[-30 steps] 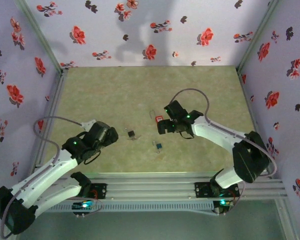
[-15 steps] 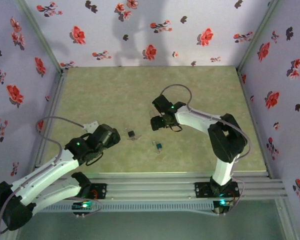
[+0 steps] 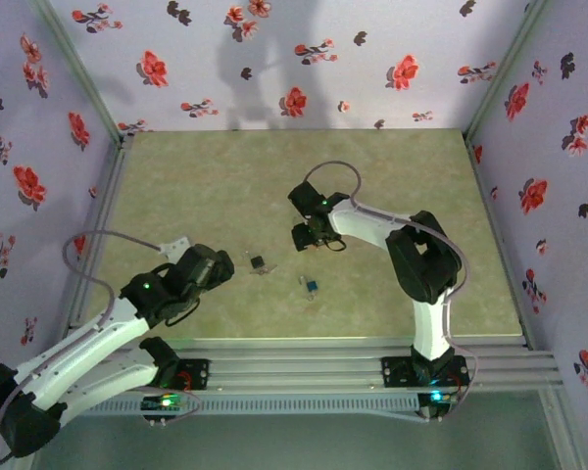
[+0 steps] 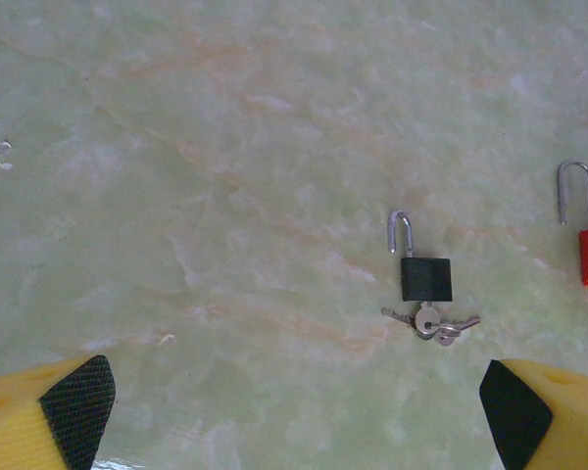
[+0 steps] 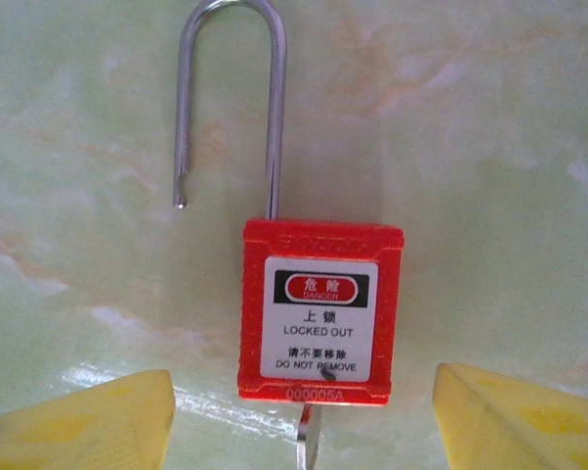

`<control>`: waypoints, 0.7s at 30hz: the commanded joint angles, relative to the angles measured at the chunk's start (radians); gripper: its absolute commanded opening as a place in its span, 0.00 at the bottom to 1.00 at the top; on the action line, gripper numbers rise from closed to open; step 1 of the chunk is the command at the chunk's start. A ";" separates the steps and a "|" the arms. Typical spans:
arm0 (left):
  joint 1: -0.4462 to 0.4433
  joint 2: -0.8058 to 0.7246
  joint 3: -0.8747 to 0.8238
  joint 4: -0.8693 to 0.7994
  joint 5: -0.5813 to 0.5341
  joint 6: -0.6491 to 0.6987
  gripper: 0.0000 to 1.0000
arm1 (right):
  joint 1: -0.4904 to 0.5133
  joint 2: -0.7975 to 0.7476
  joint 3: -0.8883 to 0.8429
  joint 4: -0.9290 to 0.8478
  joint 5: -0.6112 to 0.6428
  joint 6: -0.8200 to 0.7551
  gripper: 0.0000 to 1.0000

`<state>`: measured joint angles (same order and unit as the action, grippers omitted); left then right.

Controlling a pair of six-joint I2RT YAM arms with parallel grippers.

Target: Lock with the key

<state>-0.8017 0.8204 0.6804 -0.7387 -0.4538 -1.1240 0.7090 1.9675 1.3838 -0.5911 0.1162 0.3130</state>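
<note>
Right hand (image 5: 304, 397) is open, its fingers flanking the red lock (image 5: 320, 311) without touching it. The shackle points to 12 o'clock, unlatched, with a key (image 5: 309, 443) in the base at 6. Left hand (image 4: 296, 416) gapes wide above the counter (image 4: 176, 196), a black lock (image 4: 426, 279) with keys (image 4: 433, 323) right of centre in its view.

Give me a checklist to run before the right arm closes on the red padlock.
1. Red padlock centred between the right jaws: ok, its body lies between the two yellow fingers.
2. Right jaws clear of the padlock: ok, a gap shows on each side.
3. Shackle open: ok, its free end hangs outside the body.
4. Key seated in the lock: cannot tell; a metal piece sticks out below the body, cut off by the frame edge.
5. Left jaws out of the way: ok, wide open facing the black padlock and its keys, apart from the red one.
</note>
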 commanded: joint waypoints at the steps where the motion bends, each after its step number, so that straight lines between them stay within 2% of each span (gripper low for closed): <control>1: -0.010 -0.008 0.013 -0.038 -0.042 -0.006 1.00 | 0.007 0.028 0.030 -0.031 0.044 -0.023 0.68; 21: -0.016 -0.013 0.025 -0.065 -0.043 -0.015 1.00 | -0.020 0.103 0.035 0.049 -0.024 -0.057 0.53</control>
<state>-0.8074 0.8177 0.6804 -0.7738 -0.4580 -1.1244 0.7010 2.0354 1.4082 -0.5888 0.1162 0.2684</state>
